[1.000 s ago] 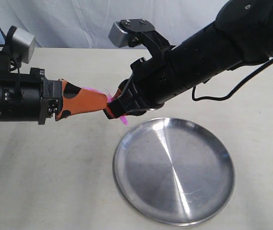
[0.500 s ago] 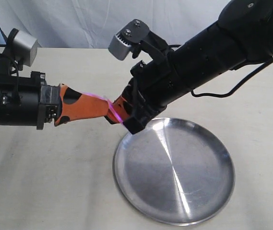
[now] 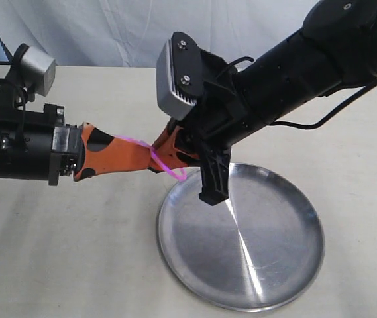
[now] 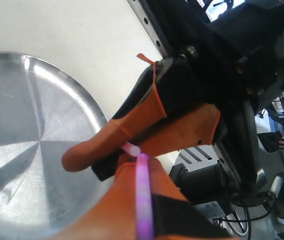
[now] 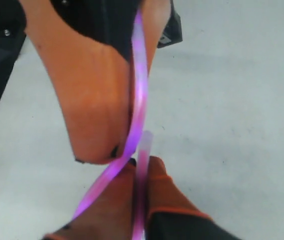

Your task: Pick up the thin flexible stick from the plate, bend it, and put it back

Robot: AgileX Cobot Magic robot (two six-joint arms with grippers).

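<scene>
The thin pink stick hangs in the air, bent into a loop between both grippers, just above the left rim of the silver plate. My left gripper is shut on one end of the stick. My right gripper is shut on the other end; the stick curves past the left fingers and its whitish tip sticks out between the right fingertips. The plate lies below, with nothing on it.
The plate rests on a pale tabletop. White cloth hangs behind the table. The right arm's wrist camera and black bracket hang over the plate's left edge.
The right wrist has rolled, turning its camera toward the front. The stick has gone from nearly straight to a bowed loop sagging below the fingertips. The left gripper has moved slightly toward the front.
</scene>
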